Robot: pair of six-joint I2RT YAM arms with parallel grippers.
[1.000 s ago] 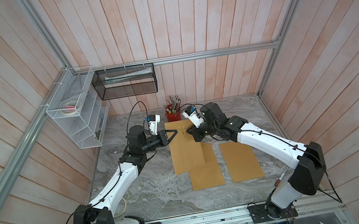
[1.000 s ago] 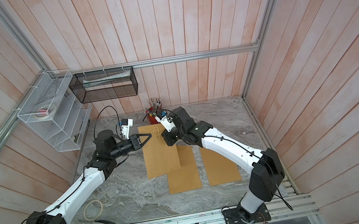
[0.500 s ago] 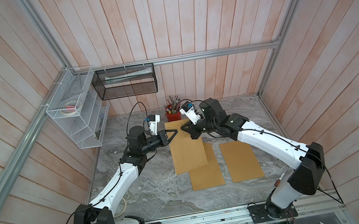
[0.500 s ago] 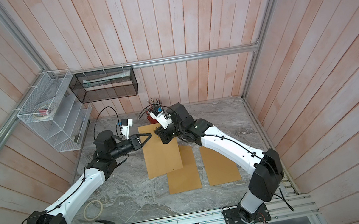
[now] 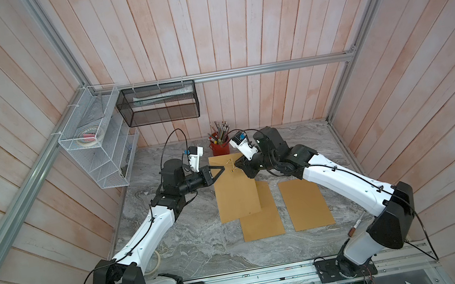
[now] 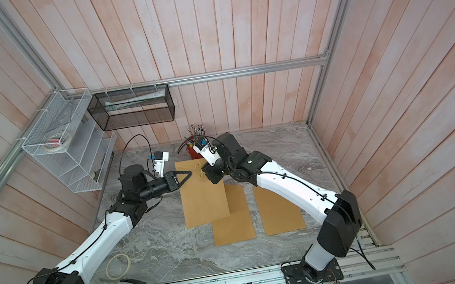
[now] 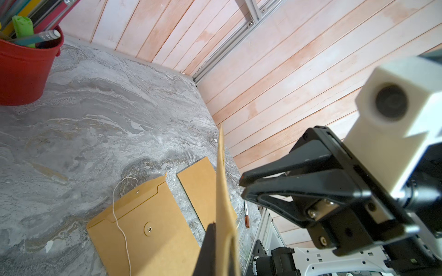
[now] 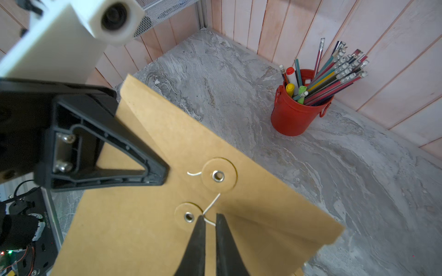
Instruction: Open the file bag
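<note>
Only writing I can spot is a small label (image 8: pixel 47 225) on a motor in the right wrist view, and it's too blurry to read.

The left end effector (image 5: pixel 222 168) is clenched tight on the side edge of the file bag (image 5: pixel 235 193). It holds the bag's top end up off the worktop (image 5: pixel 193 245) at a tilt. The bag's other end lies across a second brown envelope (image 5: pixel 263 223), and a third envelope (image 5: pixel 305 202) lies flat beside that one, on the right arm's side.

The right end effector (image 8: pixel 210 217) sits right at the lower paper disc (image 8: pixel 189 217). Its fingers are a crack apart, and the white string (image 8: pixel 211 205) crosses a gap that looks wider than the string itself. The upper disc (image 8: pixel 218 176) is just off the tip of the left end effector.

Containers:
- A red pot (image 8: pixel 291 117) stands just beyond the right end effector, stuffed with pencils (image 8: pixel 334 71) and a few markers (image 8: pixel 290 74).
- A white wire rack (image 5: pixel 97 159) hangs on the wall well away behind the left end effector, with a roll of tape (image 5: pixel 88 136) on its top shelf.
- A black mesh basket (image 5: pixel 160 107) hangs next to the rack, with something pale and flat inside.
</note>
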